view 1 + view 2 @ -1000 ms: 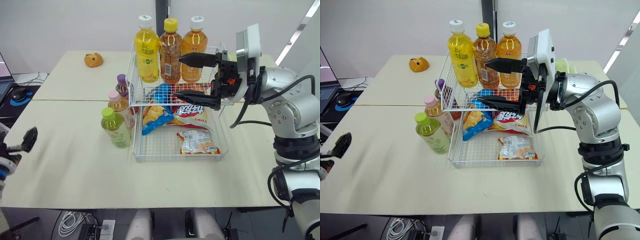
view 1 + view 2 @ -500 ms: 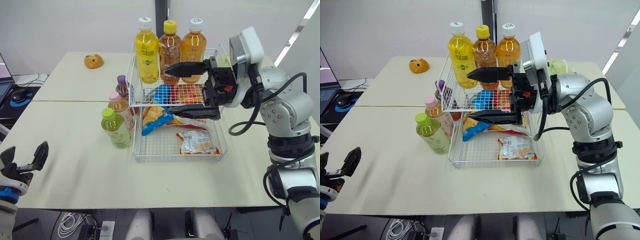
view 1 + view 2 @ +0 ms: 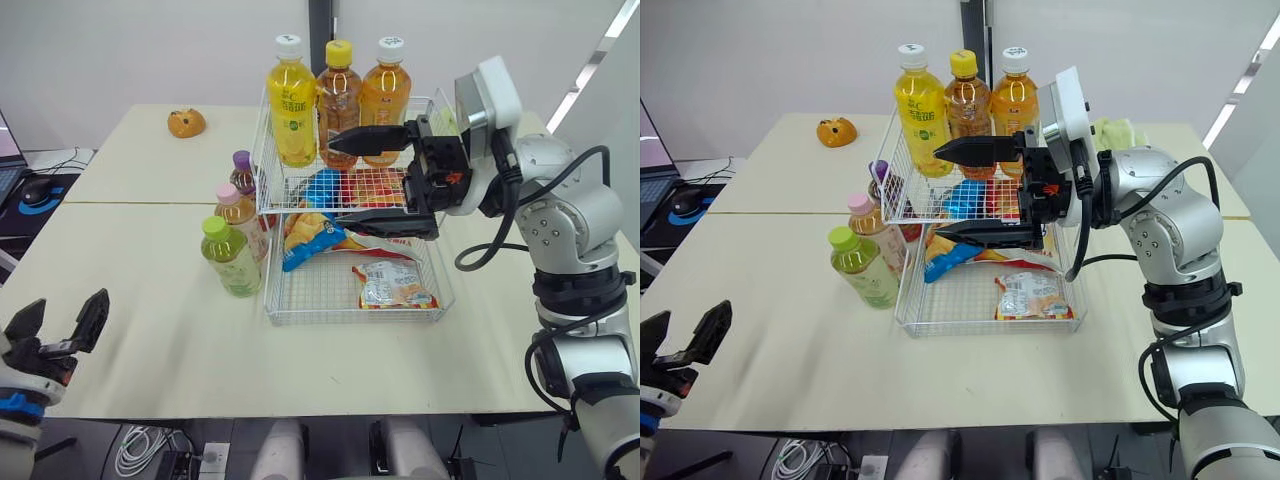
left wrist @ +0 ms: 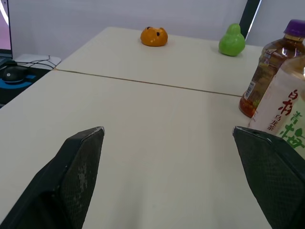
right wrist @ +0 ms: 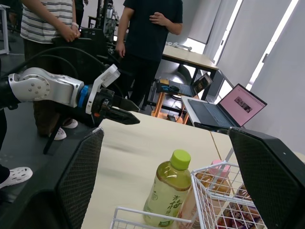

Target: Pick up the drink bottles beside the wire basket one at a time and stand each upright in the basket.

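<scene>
Drink bottles (image 3: 230, 258): upright beside wire basket (image 3: 350, 318), just left of wide-spread, empty right gripper (image 3: 335, 176); left gripper (image 3: 66, 312) also spread, well apart.

Warm tea colours against white wire and a cream top

The white wire basket (image 3: 268, 190) shows a yellow plastic bottle with a white cap (image 3: 291, 100), an amber plastic bottle with a yellow cap (image 3: 340, 100), an orange-amber plastic bottle with a white cap (image 3: 385, 95), a blue snack bag (image 3: 303, 250) and a clear packet printed orange and red (image 3: 393, 283). Next to it are a pale green bottle with a lime cap (image 3: 228, 257), a light amber bottle with a pink cap (image 3: 240, 215) and a dark red-brown bottle with a purple cap (image 3: 243, 172). The flat tabletop (image 3: 150, 320) is cream, the round bun (image 3: 186, 122) orange, the pear-shaped object (image 4: 232, 40) green. The left gripper (image 3: 68, 305) and the right gripper (image 3: 335, 177) have black fingers.
</scene>
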Motion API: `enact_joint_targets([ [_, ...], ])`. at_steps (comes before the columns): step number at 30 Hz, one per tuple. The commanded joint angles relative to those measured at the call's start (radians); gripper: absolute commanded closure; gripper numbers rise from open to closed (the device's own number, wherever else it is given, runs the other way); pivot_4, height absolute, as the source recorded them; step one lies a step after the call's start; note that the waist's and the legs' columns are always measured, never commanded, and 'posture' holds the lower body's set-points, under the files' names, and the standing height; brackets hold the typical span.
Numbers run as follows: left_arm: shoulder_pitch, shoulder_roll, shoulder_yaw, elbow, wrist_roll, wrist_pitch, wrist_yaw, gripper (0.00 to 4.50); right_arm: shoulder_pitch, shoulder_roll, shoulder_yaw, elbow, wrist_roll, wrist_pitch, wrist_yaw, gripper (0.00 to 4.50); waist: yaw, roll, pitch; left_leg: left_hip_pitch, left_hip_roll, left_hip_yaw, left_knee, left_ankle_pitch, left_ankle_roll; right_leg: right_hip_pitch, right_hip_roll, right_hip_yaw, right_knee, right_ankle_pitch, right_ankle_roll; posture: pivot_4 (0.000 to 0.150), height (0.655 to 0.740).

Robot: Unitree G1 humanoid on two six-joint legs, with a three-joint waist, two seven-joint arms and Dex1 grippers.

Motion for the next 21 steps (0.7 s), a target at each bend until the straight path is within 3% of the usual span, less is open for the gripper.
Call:
enact_joint_targets([
  [1, 0.058, 0.012, 0.062, -0.077, -0.078, -0.031, -0.029, 0.03, -0.032, 0.001, -0.013, 0.000, 0.000, -0.022, 0.001, 0.00, 0.000, 0.000, 0.000, 0.000, 0.000, 0.000, 0.000, 0.000, 0.000, 0.000, 0.000, 0.000, 0.000, 0.000, 0.000, 0.150, 0.7400],
  [8, 0.168, -0.013, -0.007, -0.251, -0.134, -0.061, -0.023, 0.03, -0.029, 0.003, -0.009, 0.009, -0.002, -0.031, 0.012, 0.00, 0.001, 0.000, 0.000, 0.000, 0.000, 0.000, -0.001, 0.000, 0.000, 0.000, 0.000, 0.000, -0.002, -0.004, -0.007, 0.150, 0.7400],
  [14, 0.043, 0.025, -0.195, -0.266, -0.037, -0.069, 0.046, 0.03, -0.029, 0.013, 0.000, 0.011, -0.007, -0.036, 0.008, 0.00, 0.001, 0.001, 0.000, 0.000, 0.000, 0.000, -0.001, 0.000, 0.000, 0.001, 0.001, 0.000, -0.002, -0.003, -0.005, 0.150, 0.7400],
  [21, -0.090, 0.086, -0.289, -0.203, 0.053, -0.073, 0.074, 0.03, -0.030, -0.005, -0.002, 0.000, -0.010, -0.029, 0.005, 0.00, 0.001, 0.001, 0.001, 0.001, 0.000, 0.000, -0.003, 0.000, 0.000, 0.000, 0.002, 0.000, -0.002, -0.001, -0.001, 0.150, 0.7400],
])
